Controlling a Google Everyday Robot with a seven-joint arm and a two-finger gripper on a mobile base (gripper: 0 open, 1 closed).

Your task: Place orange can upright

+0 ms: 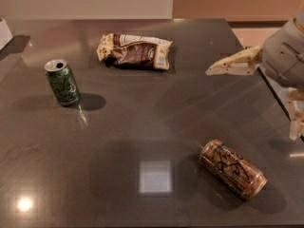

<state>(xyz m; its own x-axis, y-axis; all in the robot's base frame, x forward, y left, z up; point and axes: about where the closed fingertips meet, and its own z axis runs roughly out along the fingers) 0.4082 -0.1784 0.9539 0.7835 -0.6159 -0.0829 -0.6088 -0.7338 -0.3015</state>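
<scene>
The orange can (232, 168) lies on its side on the dark table (142, 122), at the front right, its silver top pointing to the back left. My gripper (251, 103) hangs above the table's right edge, behind and to the right of the can and clear of it. It is open and empty. One cream finger (235, 63) points left over the table, and the other finger (296, 119) points down at the right edge of the view.
A green can (62, 82) stands upright at the left. A brown and cream snack bag (135, 51) lies flat at the back middle. A white object (4, 32) sits at the far left edge. The table's right edge runs just under my gripper.
</scene>
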